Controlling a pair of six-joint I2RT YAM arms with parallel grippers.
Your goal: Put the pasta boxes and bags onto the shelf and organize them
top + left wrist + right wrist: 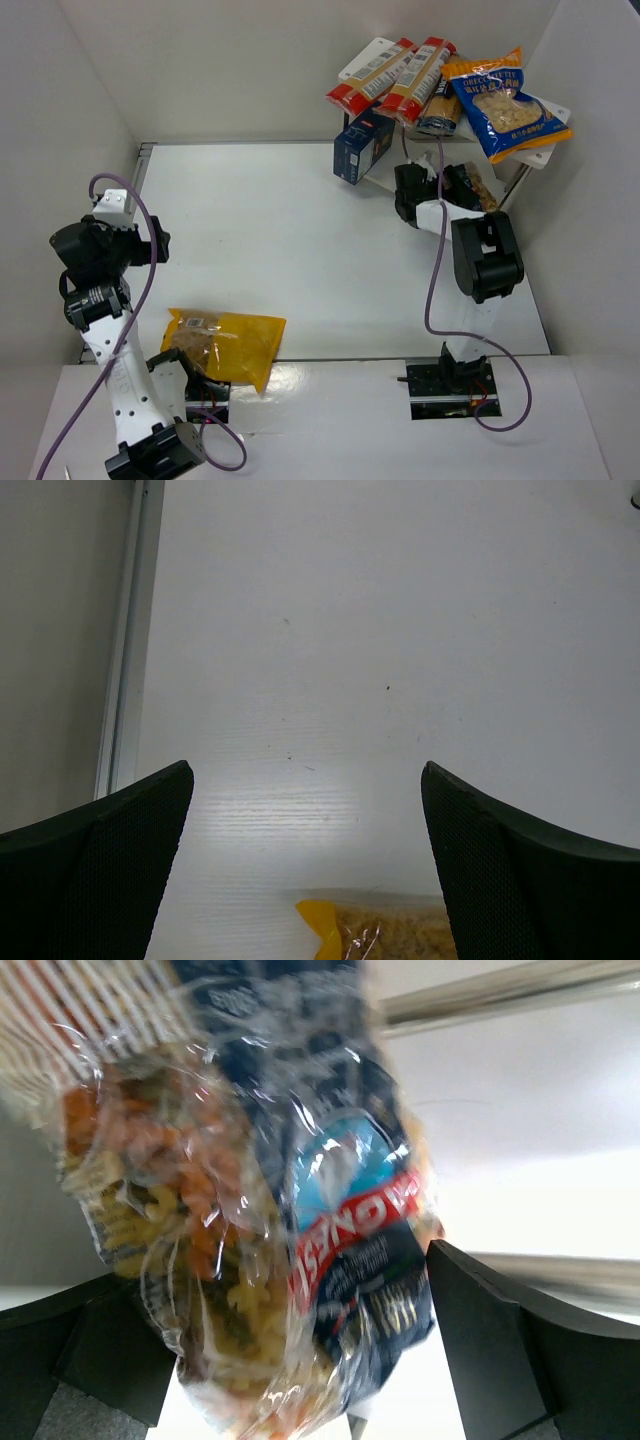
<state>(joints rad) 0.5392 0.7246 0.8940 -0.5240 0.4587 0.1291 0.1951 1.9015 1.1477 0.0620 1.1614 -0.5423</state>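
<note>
On the shelf's [352, 68] lower board, the clear spiral-pasta bag [440, 112] lies with its long axis running far to near. Its near end reaches the front edge, a tier below the blue-and-orange bag [505, 100]. The right gripper [300, 1300] is spread wide, a finger either side of the bag. The left gripper [305, 810] is spread too, over bare table [350, 630] beside the yellow bag [225, 340].

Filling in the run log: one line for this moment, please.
left gripper: open, by yellow bag on table | right gripper: open at shelf, spiral pasta bag between jaws | top tier: spaghetti boxes, blue-and-orange bag
</note>
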